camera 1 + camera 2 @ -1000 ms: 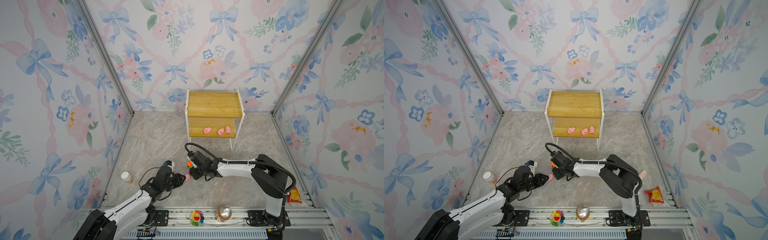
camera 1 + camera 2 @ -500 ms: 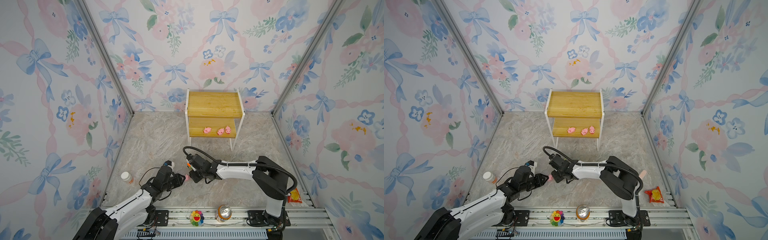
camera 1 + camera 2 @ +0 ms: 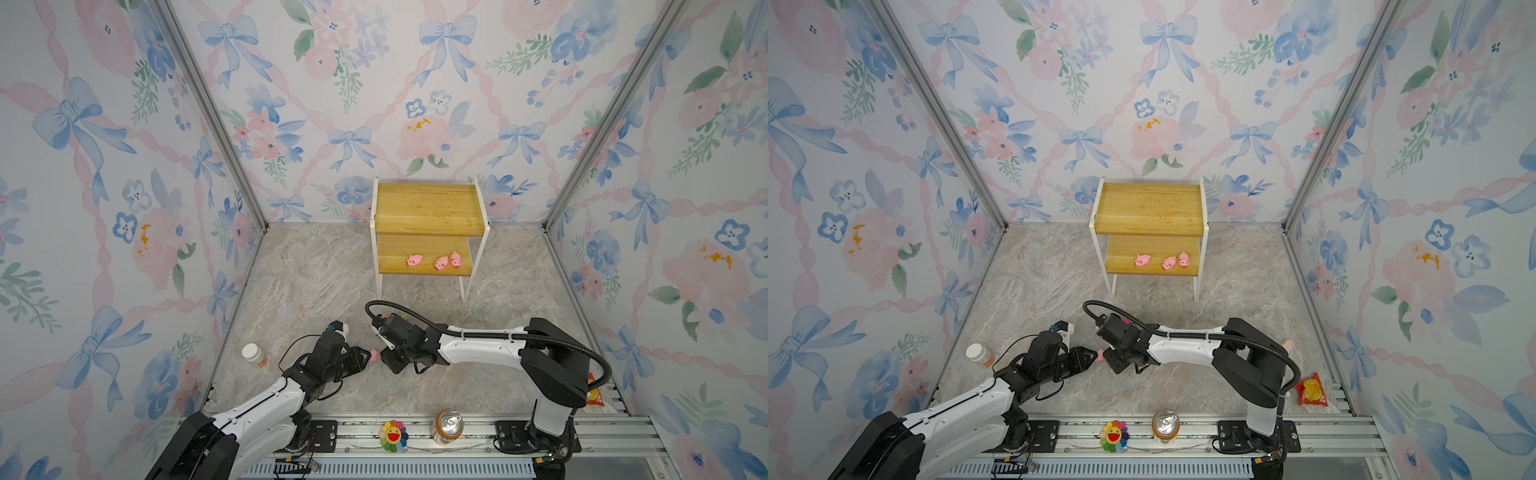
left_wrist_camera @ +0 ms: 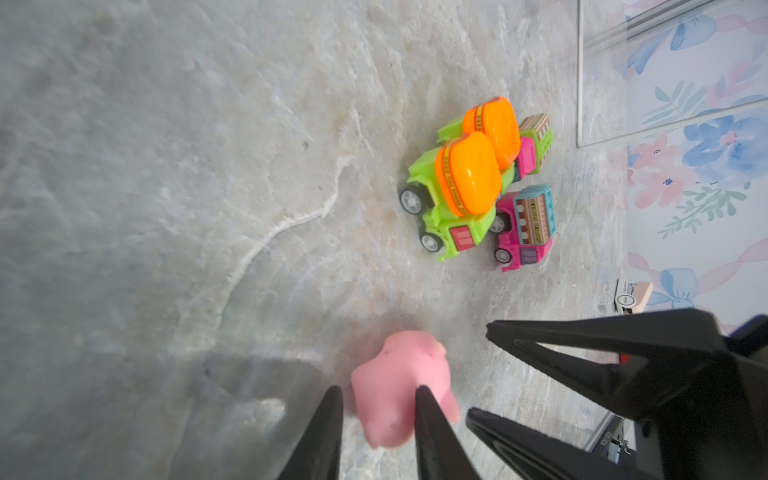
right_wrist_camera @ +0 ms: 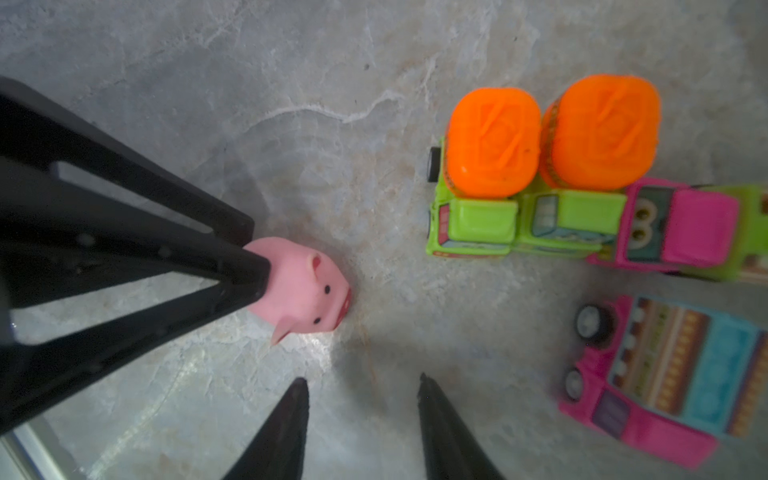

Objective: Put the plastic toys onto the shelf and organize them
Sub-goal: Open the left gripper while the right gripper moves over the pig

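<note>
Left jaws pinch pig (image 5: 303, 291); right jaws half-open, facing it; 4 trucks (image 4: 465, 178) nearby.

Pink pigs 4: three (image 3: 414, 260) (image 3: 441, 263) (image 3: 456, 259) mid frame, one pig (image 3: 375, 354) lower centre; trucks 4: green trucks 2 (image 5: 478, 199) (image 5: 582, 187), pink trucks 2 (image 5: 685, 224) (image 5: 652, 374); shelf (image 3: 428, 203) 1; flower toy (image 3: 393, 435) 1; can (image 3: 448, 426) 1; bottle (image 3: 253, 355) 1, lower left; snack packet (image 3: 1310, 390) 1, lower right
</note>
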